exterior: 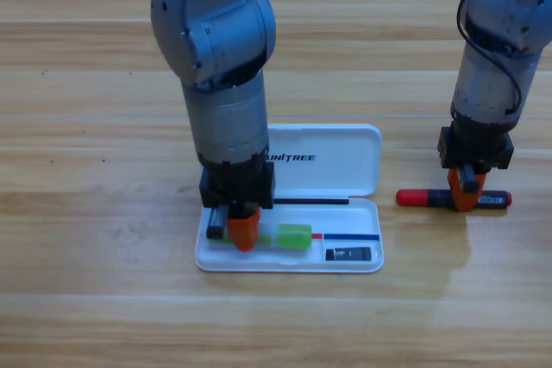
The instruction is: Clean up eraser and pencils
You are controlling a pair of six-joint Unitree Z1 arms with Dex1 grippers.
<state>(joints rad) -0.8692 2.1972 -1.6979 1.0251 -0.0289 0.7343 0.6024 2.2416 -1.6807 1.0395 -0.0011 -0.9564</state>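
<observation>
Wood grain runs across the table (95, 316) that fills the high view, the only one. Just below the frame's centre lies the white case (345, 157), open, its lid lying flat toward the top with the printed word UNITREE on it and its tray toward the bottom. The left arm (220, 66) comes down from the top edge, left of centre, and its gripper (243, 228) points into the left end of the tray, right over the pale pencil (289, 236). That pencil lies flat along the tray, its green end showing just to the right of the orange jaws, the rest of it mostly hidden beneath them; I cannot tell whether the jaws are apart or clamped on it. The eraser (349, 254) lies in the tray's lower right corner, apart from the pencil. The right arm (500, 49) enters from the upper right corner and its gripper (466, 189) points down at the black pencil (455, 198), which lies flat on the bare table to the right of the case, red end toward the case. The orange jaws sit on its middle, and again the gap between them is hidden, so their state cannot be told.
</observation>
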